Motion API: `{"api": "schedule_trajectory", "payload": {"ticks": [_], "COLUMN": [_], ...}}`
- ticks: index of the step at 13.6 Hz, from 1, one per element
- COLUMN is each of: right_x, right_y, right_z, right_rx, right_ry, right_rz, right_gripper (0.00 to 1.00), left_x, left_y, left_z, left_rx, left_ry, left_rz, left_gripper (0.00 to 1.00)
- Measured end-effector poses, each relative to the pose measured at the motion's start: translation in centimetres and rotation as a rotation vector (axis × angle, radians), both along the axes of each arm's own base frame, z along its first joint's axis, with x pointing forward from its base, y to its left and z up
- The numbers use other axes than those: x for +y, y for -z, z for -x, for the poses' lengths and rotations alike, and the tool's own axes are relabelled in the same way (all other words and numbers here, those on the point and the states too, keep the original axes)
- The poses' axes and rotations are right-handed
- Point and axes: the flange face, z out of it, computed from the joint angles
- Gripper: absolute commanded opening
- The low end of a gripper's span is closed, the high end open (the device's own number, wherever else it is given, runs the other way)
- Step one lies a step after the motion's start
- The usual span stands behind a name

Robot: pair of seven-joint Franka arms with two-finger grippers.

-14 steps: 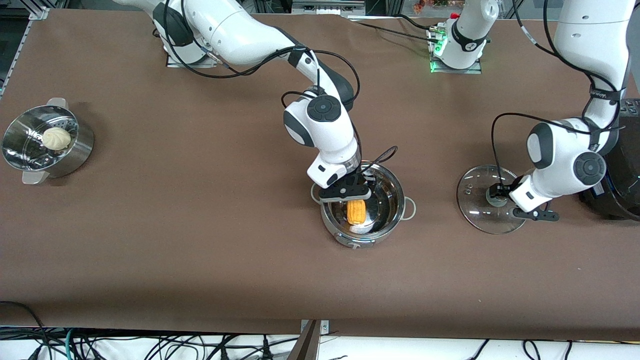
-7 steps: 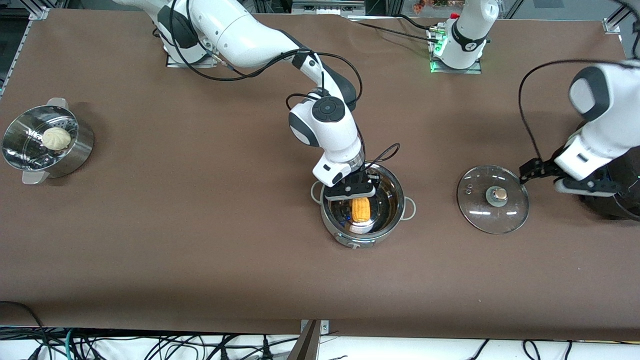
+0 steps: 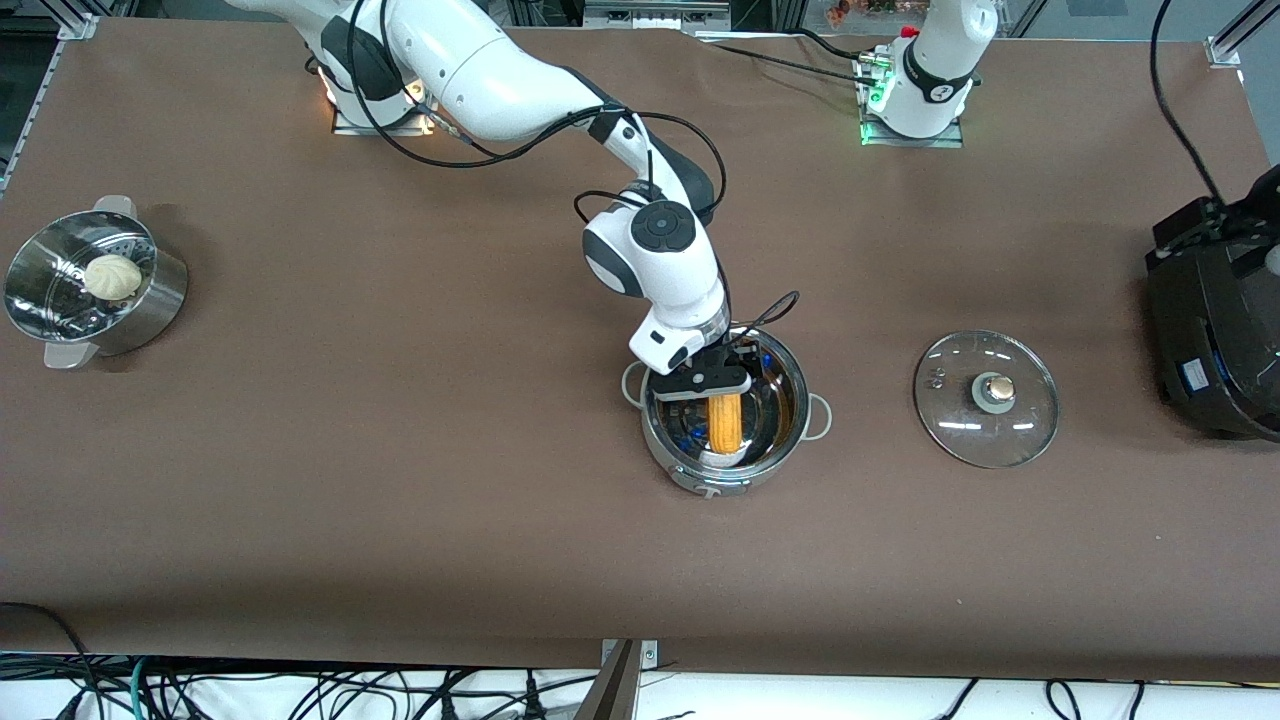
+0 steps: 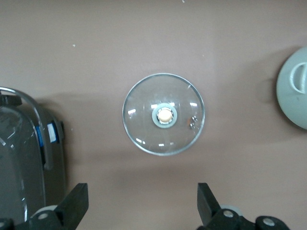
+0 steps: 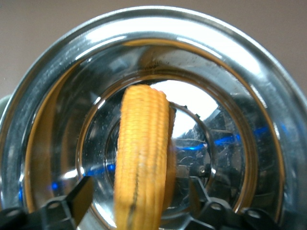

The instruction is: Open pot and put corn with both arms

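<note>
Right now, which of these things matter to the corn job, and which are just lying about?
Part of the job:
pot
corn inside it
glass lid, off, on the table
right gripper over the pot

Just lying about:
steamer pot
white bun
black cooker

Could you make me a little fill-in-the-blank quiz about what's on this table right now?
1. The corn is inside the ____.
2. The glass lid lies flat on the ____.
3. The right gripper is over the pot, and its fingers are ____.
4. The steamer pot holds a white ____.

Missing words: pot; table; open; bun
</note>
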Motion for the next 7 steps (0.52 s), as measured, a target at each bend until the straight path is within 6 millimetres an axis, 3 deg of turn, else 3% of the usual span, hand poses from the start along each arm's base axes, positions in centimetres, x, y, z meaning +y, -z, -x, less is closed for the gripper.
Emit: {"api": "schedule_trajectory", "payload": {"ticks": [2,4,7], "right_x": [0.0,-0.4,-2.2], "right_y": [0.1,-1.6,-10.1], "right_z": [0.4,0.5,0.7], "right_rx": [0.029,0.066,0.099], "right_ry": [-0.002,-0.003,-0.063], "right_rz": [0.033,0.08,0.154], "right_gripper": [1.0,1.0,1.0], "left_x": [-0.3,-0.4,-0.9], "left_y": [-2.3,-4.7,-6.8], "left_z": [0.6,1.2,1.6], "left_rx": [0.032,0.043,0.043], "left_ry": [0.005,0.005,0.014], "left_rz": [0.005,0.007,0.006], "left_gripper": [1.0,1.0,1.0]}}
